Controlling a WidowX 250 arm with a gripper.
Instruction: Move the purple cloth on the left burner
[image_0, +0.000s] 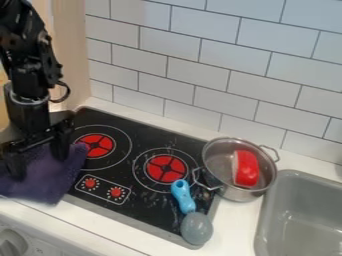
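Observation:
My gripper (38, 156) hangs at the left side of the camera view, low over the purple cloth, its fingers spread open. The purple cloth (41, 177) lies in a loose heap across the stove's left edge and the white counter, partly hidden by the gripper; I cannot tell whether they touch. Its right corner comes up to the left burner (97, 145), a red disc inside white rings on the black stove top.
The right burner (166, 169) is right of the left one. A blue-handled grey utensil (196, 228) lies at the stove's front right. A metal pot (220, 162) holding a red and white object (246, 169) stands beside a grey sink (300, 175). A tiled wall rises behind.

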